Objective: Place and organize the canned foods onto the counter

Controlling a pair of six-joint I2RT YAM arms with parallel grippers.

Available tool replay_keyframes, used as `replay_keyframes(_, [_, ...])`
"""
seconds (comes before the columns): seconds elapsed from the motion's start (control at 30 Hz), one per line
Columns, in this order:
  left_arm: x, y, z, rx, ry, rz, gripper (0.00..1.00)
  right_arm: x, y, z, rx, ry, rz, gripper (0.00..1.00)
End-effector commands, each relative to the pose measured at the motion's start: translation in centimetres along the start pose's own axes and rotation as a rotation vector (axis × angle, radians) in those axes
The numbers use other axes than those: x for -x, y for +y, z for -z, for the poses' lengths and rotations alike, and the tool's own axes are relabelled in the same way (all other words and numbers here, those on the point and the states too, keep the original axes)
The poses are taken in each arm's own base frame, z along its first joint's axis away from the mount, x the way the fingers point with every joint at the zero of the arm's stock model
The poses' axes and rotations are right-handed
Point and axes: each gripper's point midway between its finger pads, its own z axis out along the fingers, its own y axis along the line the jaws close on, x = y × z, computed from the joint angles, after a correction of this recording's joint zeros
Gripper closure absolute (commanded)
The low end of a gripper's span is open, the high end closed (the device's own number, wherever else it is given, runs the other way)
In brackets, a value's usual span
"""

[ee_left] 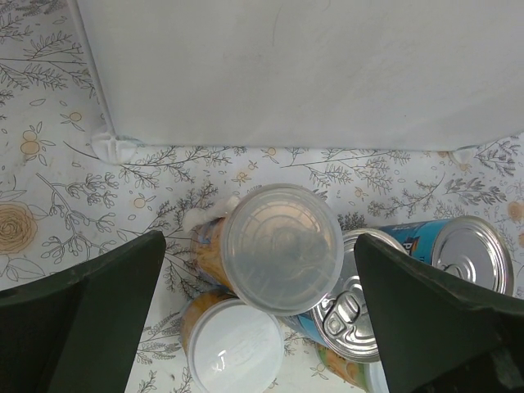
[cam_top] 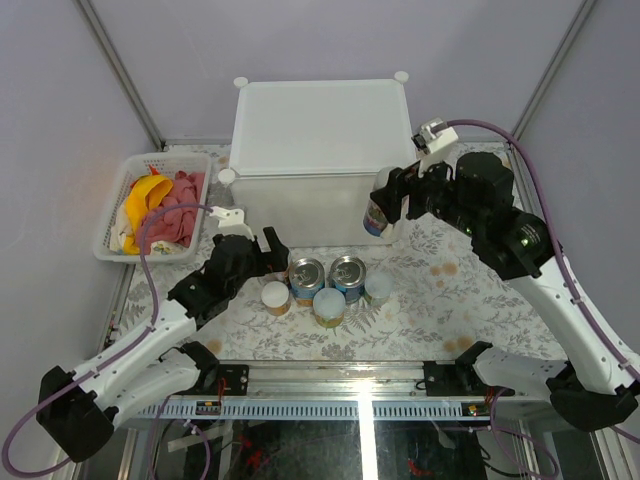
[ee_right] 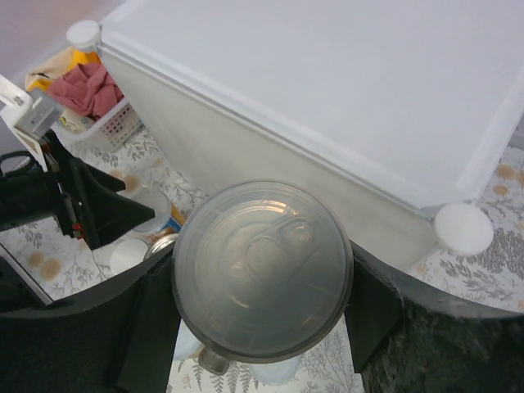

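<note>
The counter (cam_top: pixel 310 125) is a large white box at the back middle. My right gripper (cam_top: pixel 385 205) is shut on a slim pale-lidded canister (cam_top: pixel 377 216) and holds it in the air by the counter's front right corner. In the right wrist view its lid (ee_right: pixel 262 270) fills the gap between the fingers (ee_right: pixel 372 311). Two steel cans (cam_top: pixel 306 274) (cam_top: pixel 347 271), a white-lidded jar (cam_top: pixel 275 296) and two pale-lidded cans (cam_top: pixel 329 305) (cam_top: pixel 378 288) stand clustered on the table. My left gripper (ee_left: pixel 258 319) is open above a pale-lidded canister (ee_left: pixel 282 248), a white-lidded jar (ee_left: pixel 235 348) and a steel can (ee_left: pixel 360 315).
A white mesh basket (cam_top: pixel 112 225) with a yellow cloth and pink cloth (cam_top: pixel 180 205) stands at the far left. The counter has round knobs at its corners (ee_right: pixel 463 228). The patterned tablecloth (cam_top: pixel 470 290) lies under the cans. Grey walls close in the back.
</note>
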Motion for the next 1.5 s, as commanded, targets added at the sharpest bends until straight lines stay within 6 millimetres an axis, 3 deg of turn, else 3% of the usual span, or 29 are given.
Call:
replay_keyframes(0.0, [1.0, -0.3, 0.2, -0.010, -0.053, 0.027, 0.00, 9.6, 1.7, 1.8, 0.060, -0.285, 0.041, 1.00])
replay_keyframes(0.53, [0.8, 0.1, 0.6, -0.009, -0.059, 0.039, 0.00, 15.9, 1.1, -0.5, 0.012, -0.386, 0.104, 1.00])
replay_keyframes(0.97, [0.2, 0.0, 0.3, -0.015, -0.042, 0.041, 0.00, 18.6, -0.4, -3.3, -0.077, -0.408, 0.170, 1.00])
replay_keyframes(1.1, [0.2, -0.1, 0.2, -0.021, -0.041, 0.037, 0.00, 19.1, -1.6, -5.0, -0.116, -0.395, 0.181, 1.00])
replay_keyframes(1.4, [0.4, -0.3, 0.2, -0.028, -0.046, 0.032, 0.00, 20.3, -6.1, -8.0, -0.170, -0.401, 0.132, 1.00])
replay_keyframes(1.47, [0.3, -0.3, 0.1, -0.029, -0.045, 0.030, 0.00, 19.9, -7.2, -9.8, -0.182, -0.386, 0.129, 1.00])
